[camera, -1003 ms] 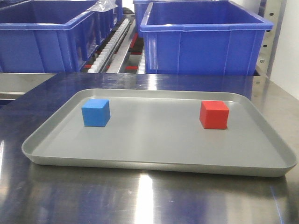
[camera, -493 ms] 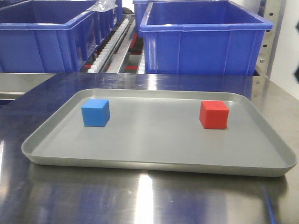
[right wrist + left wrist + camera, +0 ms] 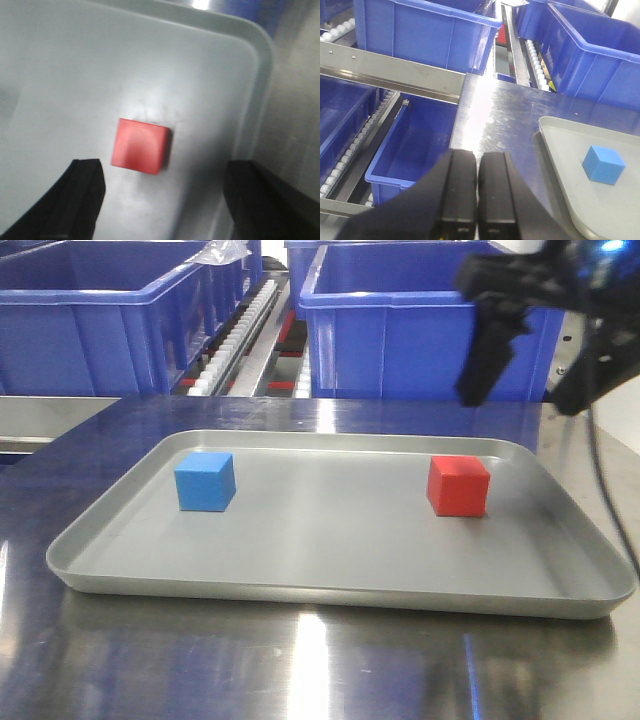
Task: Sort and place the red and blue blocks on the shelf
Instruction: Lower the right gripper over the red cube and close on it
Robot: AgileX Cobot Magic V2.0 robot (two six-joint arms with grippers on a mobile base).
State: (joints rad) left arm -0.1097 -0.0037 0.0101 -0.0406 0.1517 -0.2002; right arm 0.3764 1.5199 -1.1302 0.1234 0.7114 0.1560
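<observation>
Lying where: red block (image 3: 459, 486) sits flat on the tray (image 3: 330, 595), right side, near the far right corner; nothing touches it.
Blue block (image 3: 205, 481): same tray, left side, well apart from the red one, also flat and free.
Long axis: none to speak of; both are cubes with equal sides, so no end leads.
Facing: each rests on one face with its top level; the front view shows each one's near face roughly square to the tray's front rim. The wrist view shows the red block (image 3: 141, 146) slightly turned against the fingers' line.
Right gripper (image 3: 518, 403): jaws spread wide, holding nothing, hanging above and just behind the red block. From its own camera the block lies between the two fingers (image 3: 82, 200), a little toward the left one.
Why so placed: likely lined up for a straight drop onto the red block; the wide spread leaves room on both sides.
Left gripper (image 3: 477, 157): fingers pressed together, empty, held off the tray's left edge over the table (image 3: 495, 115); the blue block (image 3: 604, 164) is to its right.
Shelf (image 3: 395, 75): behind the table, its roller tracks carrying bins (image 3: 430, 340); no block on it yet.
Step, as judged: approach to the first pick.
</observation>
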